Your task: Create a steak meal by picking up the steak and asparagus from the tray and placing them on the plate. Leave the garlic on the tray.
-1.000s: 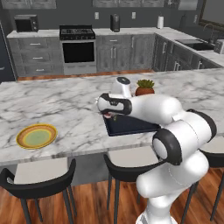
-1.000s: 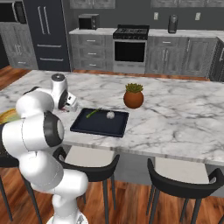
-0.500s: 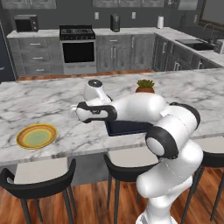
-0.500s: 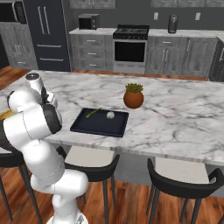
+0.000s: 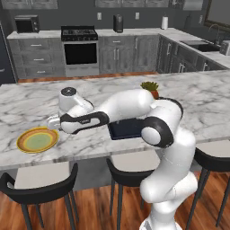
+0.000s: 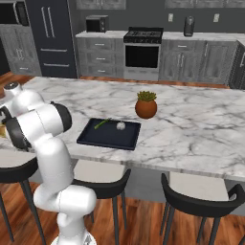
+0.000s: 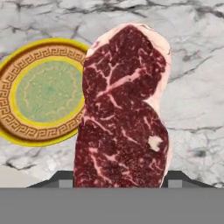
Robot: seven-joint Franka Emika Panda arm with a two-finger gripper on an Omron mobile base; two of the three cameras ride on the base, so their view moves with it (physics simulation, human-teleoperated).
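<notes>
I have the steak [image 7: 122,109] clamped in the gripper [image 5: 55,121], hanging beside the plate [image 5: 37,140], not over it. Release here and it probably lands on the marble counter [image 5: 27,96]; my view hides the fingertips.

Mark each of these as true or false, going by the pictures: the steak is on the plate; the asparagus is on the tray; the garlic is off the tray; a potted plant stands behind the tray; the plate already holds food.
1. The steak lies on the plate. False: the hand holds it above the counter, beside the plate.
2. The asparagus is on the tray. True.
3. The garlic is off the tray. False: it sits on it.
4. A potted plant stands behind the tray. True.
5. The plate holds food. False: nothing lies on it.
</notes>
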